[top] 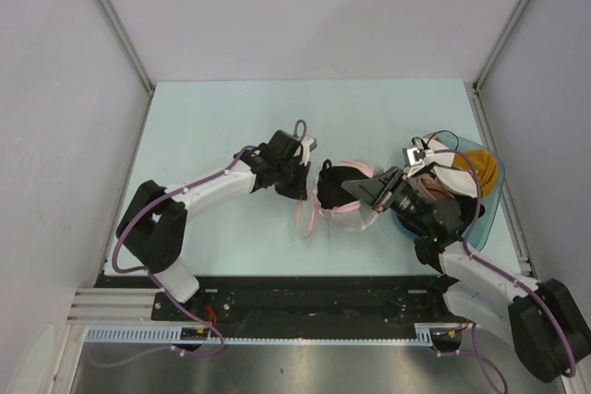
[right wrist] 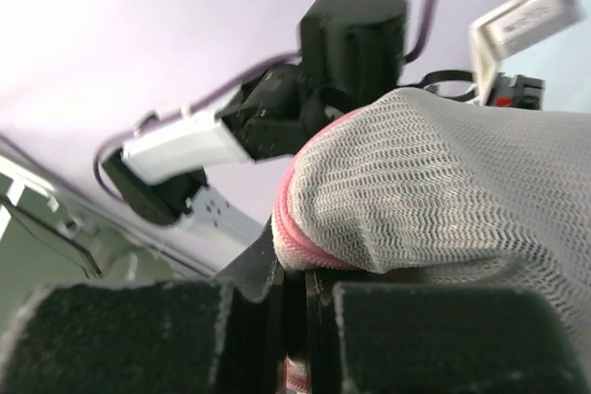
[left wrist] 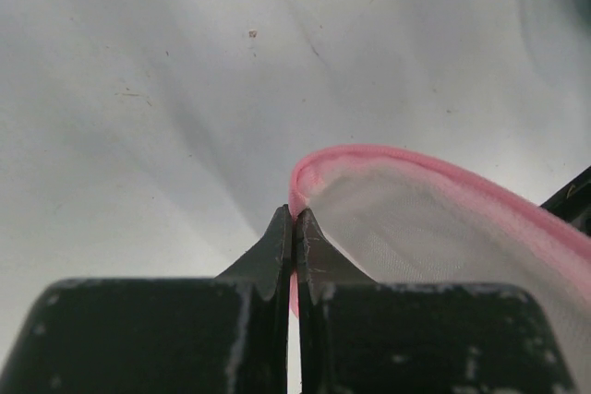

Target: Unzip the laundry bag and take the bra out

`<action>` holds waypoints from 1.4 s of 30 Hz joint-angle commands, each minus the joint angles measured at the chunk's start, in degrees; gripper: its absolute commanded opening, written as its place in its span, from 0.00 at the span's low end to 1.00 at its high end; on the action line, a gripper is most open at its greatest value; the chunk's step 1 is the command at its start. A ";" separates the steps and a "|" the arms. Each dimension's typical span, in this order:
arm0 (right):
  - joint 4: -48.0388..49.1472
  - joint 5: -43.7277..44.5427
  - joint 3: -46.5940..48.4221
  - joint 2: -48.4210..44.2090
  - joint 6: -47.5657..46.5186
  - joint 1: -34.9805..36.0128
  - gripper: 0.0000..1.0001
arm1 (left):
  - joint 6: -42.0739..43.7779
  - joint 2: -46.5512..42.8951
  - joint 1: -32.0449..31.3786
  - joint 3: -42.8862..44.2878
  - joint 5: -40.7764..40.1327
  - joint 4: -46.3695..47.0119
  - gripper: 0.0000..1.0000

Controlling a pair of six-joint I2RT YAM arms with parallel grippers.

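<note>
The laundry bag (top: 337, 205) is a white mesh pouch with pink-trimmed rims, held between both arms at the table's middle. A dark item (top: 334, 186), likely the bra, shows inside it. My left gripper (top: 309, 182) is shut on the pink rim (left wrist: 369, 156) at the bag's left side; mesh (left wrist: 434, 228) spreads to the right of the fingers. My right gripper (top: 369, 193) is shut on the bag's pink rim (right wrist: 305, 242) at its right side, with the mesh dome (right wrist: 443, 182) bulging over the fingers. The left arm (right wrist: 277, 108) shows beyond the bag.
A teal basin (top: 488, 200) with orange cloth (top: 482, 165) stands at the right, just behind my right arm. White walls enclose the pale table (top: 212, 126) on three sides. A black rail (top: 305, 292) runs along the near edge.
</note>
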 commanded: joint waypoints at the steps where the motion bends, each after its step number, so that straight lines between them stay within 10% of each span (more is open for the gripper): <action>1: 30.07 2.54 1.48 7.81 15.43 -2.69 0.00 | 0.05 -1.05 0.31 -0.45 0.07 1.24 0.00; 32: 29.12 -0.79 14.41 6.95 16.32 1.17 0.00 | 0.66 -1.13 1.89 1.65 -4.13 -0.26 0.00; 37: 12.56 -10.89 16.00 5.30 10.55 1.26 0.00 | 1.80 -6.23 3.38 5.07 -5.64 -3.24 0.00; 42: -33.59 0.49 16.96 -1.40 -12.92 3.63 0.00 | 2.60 -9.40 3.47 10.26 -5.56 -5.62 0.01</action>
